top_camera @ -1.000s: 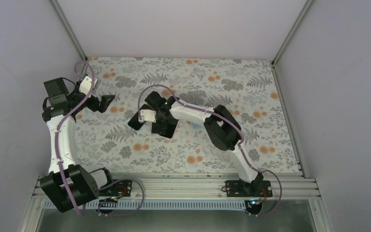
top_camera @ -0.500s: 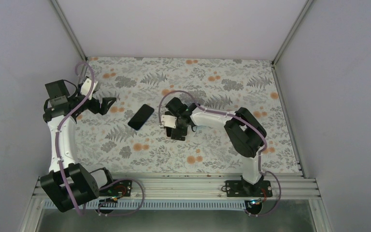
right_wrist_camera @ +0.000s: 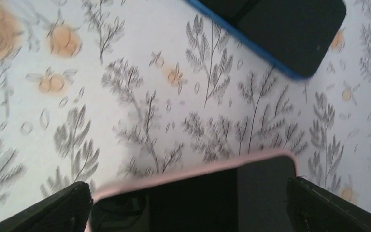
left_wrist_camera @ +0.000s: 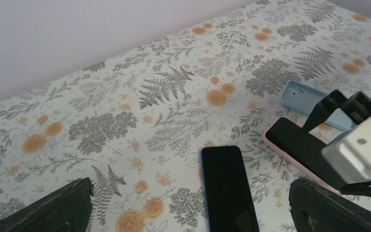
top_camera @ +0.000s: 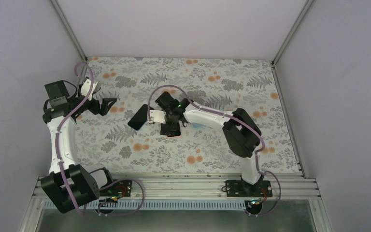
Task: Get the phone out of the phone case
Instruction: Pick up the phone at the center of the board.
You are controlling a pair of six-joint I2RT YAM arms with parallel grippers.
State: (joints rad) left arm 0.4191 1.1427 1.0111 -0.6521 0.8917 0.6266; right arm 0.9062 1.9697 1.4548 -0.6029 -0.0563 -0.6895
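Note:
A phone in a pink case [top_camera: 171, 131] lies flat mid-table, screen up. My right gripper [top_camera: 167, 123] hangs over it, open, one finger on either side of the case's end [right_wrist_camera: 193, 186]; its left finger [right_wrist_camera: 43, 210] and right finger [right_wrist_camera: 340, 208] sit level with the case edges. A bare black phone with a blue rim [top_camera: 139, 117] lies just to the left, also in the right wrist view [right_wrist_camera: 280, 29] and the left wrist view [left_wrist_camera: 229, 188]. My left gripper [top_camera: 107, 104] is open and empty at the far left, apart from both phones.
An empty light blue case [left_wrist_camera: 314, 102] lies beyond the pink case, mostly hidden under the right arm in the top view [top_camera: 196, 125]. The floral table mat [top_camera: 125, 154] ends at white walls behind and at both sides.
My right gripper swung right off the black phone, leaving it uncovered, then came back a little left over the pink-cased phone. The left arm has not moved.

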